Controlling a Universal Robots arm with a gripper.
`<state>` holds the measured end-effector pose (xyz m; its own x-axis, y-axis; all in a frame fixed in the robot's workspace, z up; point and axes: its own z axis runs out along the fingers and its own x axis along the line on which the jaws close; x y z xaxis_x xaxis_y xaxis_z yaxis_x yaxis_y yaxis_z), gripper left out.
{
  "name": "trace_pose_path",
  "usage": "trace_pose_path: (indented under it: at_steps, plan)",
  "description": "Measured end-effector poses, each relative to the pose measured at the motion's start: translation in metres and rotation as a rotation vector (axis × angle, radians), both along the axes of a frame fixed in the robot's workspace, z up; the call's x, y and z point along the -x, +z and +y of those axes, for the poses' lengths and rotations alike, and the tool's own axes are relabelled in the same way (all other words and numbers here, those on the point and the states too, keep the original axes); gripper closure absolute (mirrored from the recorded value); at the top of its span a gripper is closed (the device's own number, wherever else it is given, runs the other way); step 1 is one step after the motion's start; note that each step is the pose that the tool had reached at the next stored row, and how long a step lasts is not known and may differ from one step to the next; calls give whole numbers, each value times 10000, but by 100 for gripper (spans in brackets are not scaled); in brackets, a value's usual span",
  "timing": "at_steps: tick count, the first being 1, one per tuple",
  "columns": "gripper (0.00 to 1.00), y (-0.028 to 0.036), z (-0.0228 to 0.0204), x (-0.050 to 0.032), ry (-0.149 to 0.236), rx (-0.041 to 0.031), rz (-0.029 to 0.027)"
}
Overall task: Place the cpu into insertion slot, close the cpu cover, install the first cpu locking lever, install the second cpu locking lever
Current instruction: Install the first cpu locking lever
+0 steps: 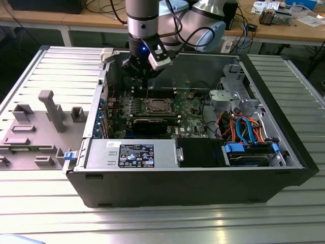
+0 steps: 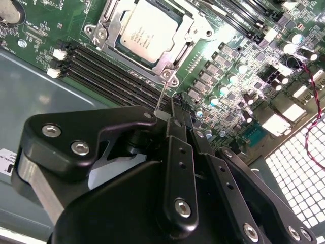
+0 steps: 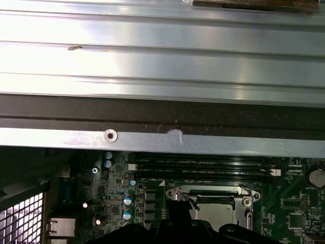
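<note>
Exterior view: gripper (image 1: 147, 76) hangs inside the open PC case (image 1: 203, 178), just above the far edge of the green board (image 1: 190, 109); cpu (image 1: 155, 106) sits in the insertion slot (image 1: 144, 109), mid-board.

Second wrist view: cpu (image 2: 148, 30) seated, cpu cover (image 2: 170, 66) down around it; jaws narrow, tips pinching a thin lever wire (image 2: 161, 99).

First wrist view: slot's silvery rim (image 3: 244, 195) beside memory slots (image 3: 203, 165).

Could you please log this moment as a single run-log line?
gripper: above board, by memory slots, grasping thin lever | cpu: seated in socket | cover: closed over cpu | case: open
</note>
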<state>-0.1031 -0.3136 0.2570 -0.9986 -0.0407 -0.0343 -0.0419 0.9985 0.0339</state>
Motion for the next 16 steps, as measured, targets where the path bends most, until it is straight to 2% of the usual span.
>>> trace_pose_path:
  at_steps: [14,16]
  plan:
    - [89,-1,0,-27,0,1,0]
    - [89,-5,0,-54,0,0,-1]
